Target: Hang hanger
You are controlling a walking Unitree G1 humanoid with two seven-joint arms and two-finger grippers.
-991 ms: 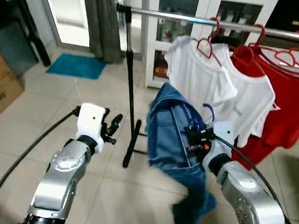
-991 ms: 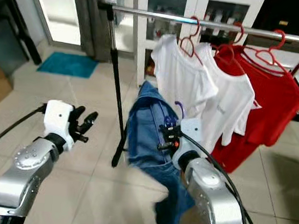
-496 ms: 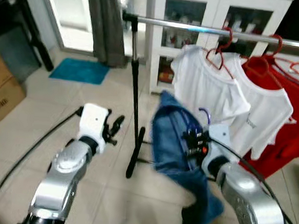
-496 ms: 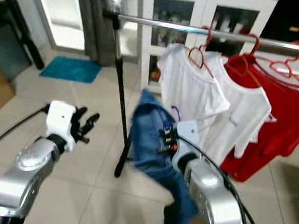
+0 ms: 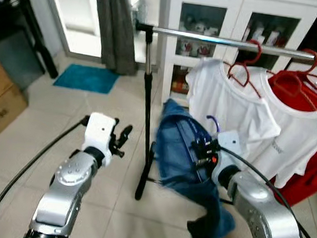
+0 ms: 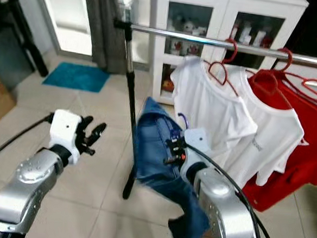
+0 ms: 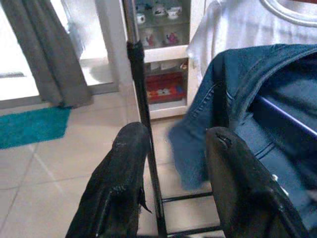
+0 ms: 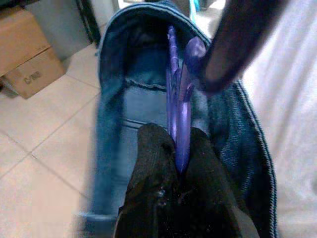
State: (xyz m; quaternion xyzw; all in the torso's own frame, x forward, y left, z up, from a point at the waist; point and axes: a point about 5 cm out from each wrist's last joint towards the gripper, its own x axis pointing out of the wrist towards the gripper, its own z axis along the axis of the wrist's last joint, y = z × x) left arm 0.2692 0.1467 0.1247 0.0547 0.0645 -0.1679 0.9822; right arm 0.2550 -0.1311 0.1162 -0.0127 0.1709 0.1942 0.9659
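Denim jeans (image 5: 180, 153) drape over a purple hanger (image 8: 179, 124), leaving in view the hook (image 5: 212, 123) and a long stretch of its bar near the right claw (image 8: 171, 163), whose closed fingers cover the gripped section. The jeans' lower leg blurs toward the floor. The clothes rail (image 5: 234, 43) runs off the right edge, its far end and second upright cut away. A red shirt (image 5: 312, 179) is cropped by the same edge. A dark blurred shape (image 8: 237, 39) crosses the right wrist view, too soft to identify. Items behind the cabinet (image 6: 208, 24) glass are too small to tell. A cardboard box (image 5: 2, 100) is clipped at the left edge.
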